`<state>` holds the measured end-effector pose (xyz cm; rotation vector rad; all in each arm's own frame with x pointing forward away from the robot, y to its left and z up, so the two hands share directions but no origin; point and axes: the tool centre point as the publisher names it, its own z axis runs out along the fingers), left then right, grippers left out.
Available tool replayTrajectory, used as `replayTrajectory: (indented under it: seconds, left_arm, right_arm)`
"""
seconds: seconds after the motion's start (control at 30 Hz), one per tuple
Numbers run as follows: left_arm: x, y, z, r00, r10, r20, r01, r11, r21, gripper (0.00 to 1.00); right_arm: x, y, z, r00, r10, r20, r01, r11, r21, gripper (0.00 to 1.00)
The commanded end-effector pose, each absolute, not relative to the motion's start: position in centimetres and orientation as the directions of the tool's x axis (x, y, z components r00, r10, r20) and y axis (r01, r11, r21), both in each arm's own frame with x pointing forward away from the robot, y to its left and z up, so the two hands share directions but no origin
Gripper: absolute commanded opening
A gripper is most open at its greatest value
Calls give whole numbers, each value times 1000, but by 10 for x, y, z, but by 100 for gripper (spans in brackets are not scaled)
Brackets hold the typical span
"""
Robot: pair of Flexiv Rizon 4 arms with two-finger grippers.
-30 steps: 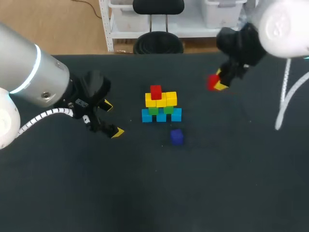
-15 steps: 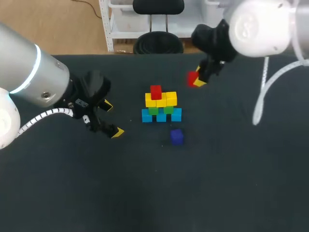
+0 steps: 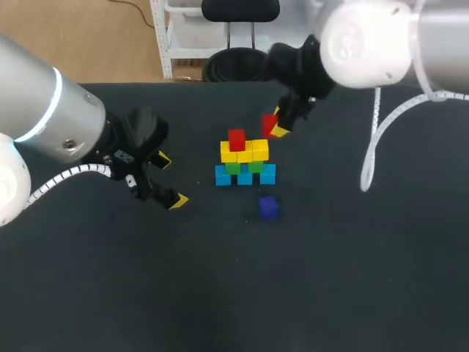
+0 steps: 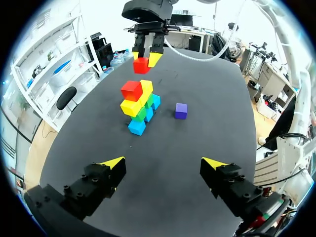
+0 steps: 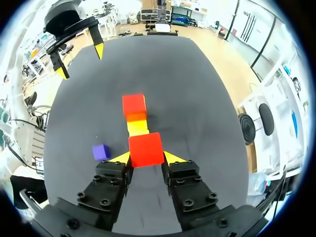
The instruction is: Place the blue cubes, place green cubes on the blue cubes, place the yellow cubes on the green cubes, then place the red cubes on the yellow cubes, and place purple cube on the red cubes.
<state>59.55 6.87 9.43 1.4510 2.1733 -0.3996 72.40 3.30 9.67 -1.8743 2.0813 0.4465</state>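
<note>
Fingertips point(image 5: 174, 158) of my right claw point(image 5: 148, 159) pressed a red cube point(image 5: 145, 148) from both sides, holding it in the air close above the stack's bare yellow end, not touching it. Just ahead stood the stack on the black table point(image 5: 163, 74): blue cubes point(image 3: 223, 176), green cubes point(image 3: 233, 169), yellow cubes point(image 3: 253, 151) and a second red cube point(image 3: 236, 138) on one end, with the purple cube point(image 5: 100, 152) lying alone beside it. Farthest off, my left claw point(image 5: 80, 61) hung wide open and empty, well apart from the stack.

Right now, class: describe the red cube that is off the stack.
Find the cube stack mid-table. Just past it hangs the right pincer; the red cube is held aloft between its yellow tips, whereas the other red cube sits on the stack.
</note>
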Motion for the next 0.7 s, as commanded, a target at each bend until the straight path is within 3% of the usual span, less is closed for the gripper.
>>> replayTrajectory:
  seconds: [0.03,0.7]
  left_arm:
    - [595,68,94,-314,776,-548,919,393,31,100]
    - [595,68,94,-314,776,-548,919,393,31,100]
  right_arm:
    - [725,39,95,-96,-902,-420,-995,91,33,0]
    - [710,54,90,-95,-901,-423,-995,76,61,0]
